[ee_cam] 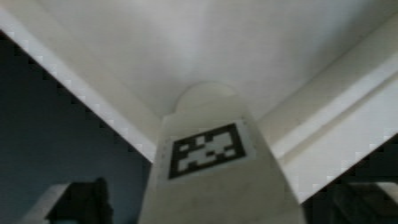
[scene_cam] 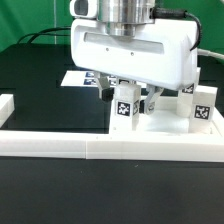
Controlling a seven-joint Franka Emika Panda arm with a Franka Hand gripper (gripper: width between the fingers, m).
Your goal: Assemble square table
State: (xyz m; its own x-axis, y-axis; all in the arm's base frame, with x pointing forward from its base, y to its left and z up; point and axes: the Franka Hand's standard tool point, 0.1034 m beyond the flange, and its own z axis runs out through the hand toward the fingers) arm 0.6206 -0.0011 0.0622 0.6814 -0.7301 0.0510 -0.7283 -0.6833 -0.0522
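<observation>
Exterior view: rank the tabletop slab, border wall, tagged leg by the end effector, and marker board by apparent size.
1. Slab, though it sits behind the border wall.
2. Border wall.
3. Leg and marker board: unsure, the board is mostly hidden.

leg blocks [scene_cam: 125, 105] on slab [scene_cam: 160, 125] — border wall [scene_cam: 110, 150] in front

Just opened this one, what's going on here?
A single robot arm is putting together a small white table. Its gripper is down low behind the white border wall, right at an upright tagged leg block. In the wrist view that leg block fills the frame with the square tabletop beyond it. The pictures do not show whether the jaws are gripping the leg. More tagged leg blocks stand at the exterior view's right, and the marker board lies behind.
</observation>
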